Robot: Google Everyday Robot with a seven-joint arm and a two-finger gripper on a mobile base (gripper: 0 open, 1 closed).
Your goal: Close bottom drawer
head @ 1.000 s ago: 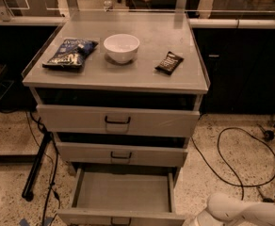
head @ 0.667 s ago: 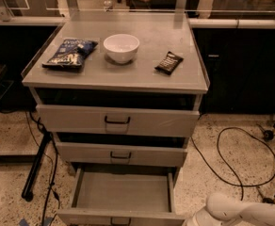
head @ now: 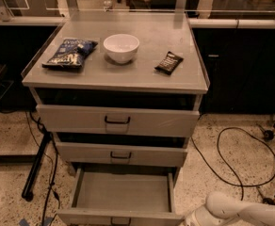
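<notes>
The bottom drawer [head: 122, 192] of the grey metal cabinet is pulled far out, showing its flat empty tray. Its front panel with the small black handle [head: 120, 220] is at the bottom edge of the camera view. The two taller drawers above it, top [head: 117, 120] and middle [head: 121, 154], stand slightly out. My white arm [head: 236, 211] comes in at the bottom right, just right of the open drawer's front corner. The gripper itself is below the frame and not in view.
On the cabinet top lie a blue chip bag [head: 70, 52], a white bowl [head: 121, 47] and a dark snack bar [head: 169, 62]. A black cable [head: 231, 159] loops on the speckled floor at the right. A black stand leg [head: 36, 166] is at the left.
</notes>
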